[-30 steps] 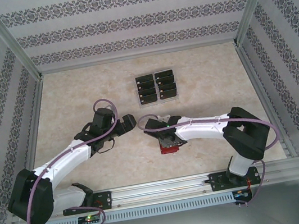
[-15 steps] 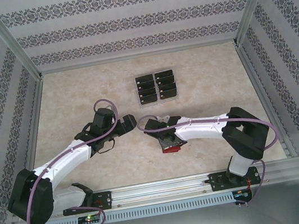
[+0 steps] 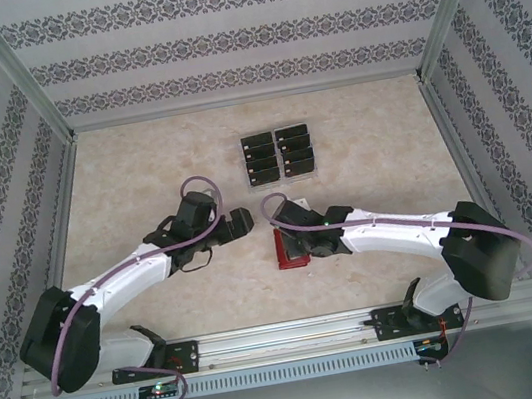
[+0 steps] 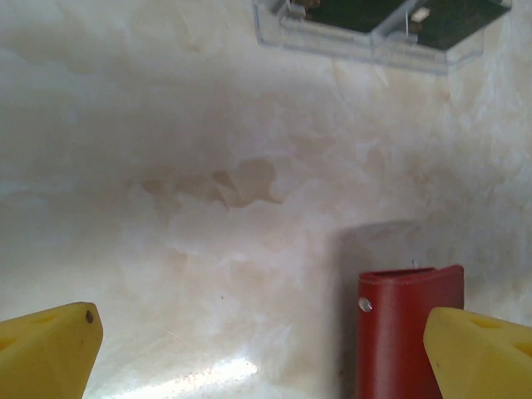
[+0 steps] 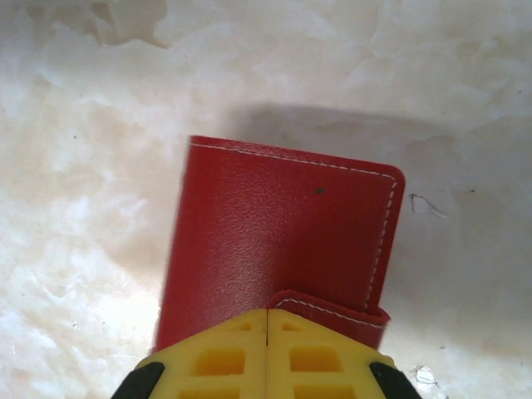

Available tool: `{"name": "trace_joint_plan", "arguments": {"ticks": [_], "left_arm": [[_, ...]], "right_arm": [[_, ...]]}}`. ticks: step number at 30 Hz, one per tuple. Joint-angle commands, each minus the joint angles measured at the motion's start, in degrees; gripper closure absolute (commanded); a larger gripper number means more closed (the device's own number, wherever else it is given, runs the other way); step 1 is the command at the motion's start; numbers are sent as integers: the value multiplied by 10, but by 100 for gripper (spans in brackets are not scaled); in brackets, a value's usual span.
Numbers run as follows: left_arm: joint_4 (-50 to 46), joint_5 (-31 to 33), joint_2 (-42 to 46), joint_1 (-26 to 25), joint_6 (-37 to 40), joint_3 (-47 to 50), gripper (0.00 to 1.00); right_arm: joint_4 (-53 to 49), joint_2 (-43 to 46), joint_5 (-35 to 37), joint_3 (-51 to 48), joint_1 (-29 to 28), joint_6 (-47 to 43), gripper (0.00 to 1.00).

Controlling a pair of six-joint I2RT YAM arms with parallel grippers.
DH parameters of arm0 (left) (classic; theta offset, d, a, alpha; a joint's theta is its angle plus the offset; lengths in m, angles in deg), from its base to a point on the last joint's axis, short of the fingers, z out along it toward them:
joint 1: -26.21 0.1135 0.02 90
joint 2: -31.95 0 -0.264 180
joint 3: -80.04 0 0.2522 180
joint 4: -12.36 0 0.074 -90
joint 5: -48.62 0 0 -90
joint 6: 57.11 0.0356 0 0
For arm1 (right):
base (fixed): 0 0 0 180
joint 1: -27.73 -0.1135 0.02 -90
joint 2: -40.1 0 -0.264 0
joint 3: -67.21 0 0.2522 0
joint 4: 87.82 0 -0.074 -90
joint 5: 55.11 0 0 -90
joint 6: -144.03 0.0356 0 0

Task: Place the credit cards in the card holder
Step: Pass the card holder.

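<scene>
The right jaws are pressed together at the tab edge of the red card holder (image 5: 283, 233), the left jaws spread wide just left of it, the credit cards (image 3: 295, 150) lying beyond it in a clear tray (image 4: 349, 51).

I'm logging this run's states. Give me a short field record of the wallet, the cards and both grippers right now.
card holder: small red leather-like wallet, closed, seemingly lifted at an angle
right gripper: shut on the wallet's tab edge
left gripper: open, empty, beside the wallet
cards: thin black rectangular cards, two columns in a clear plastic tray
</scene>
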Motion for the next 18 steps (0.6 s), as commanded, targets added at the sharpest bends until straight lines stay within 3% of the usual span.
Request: {"name": "trace_joint_plan", "arguments": {"ticks": [1,8,18], "left_arm": [[28,-19,-25,-24,0,-14,0],[109,-64,-60,-43,-37,-2,0],[214,-106,-61,-47,-91,17,0]], "right_arm": [[61,23,-40,-34,16,10,100],[123,67,-76,-79,35,28,100],[116,141,-84,-67,45,37,100]]}}
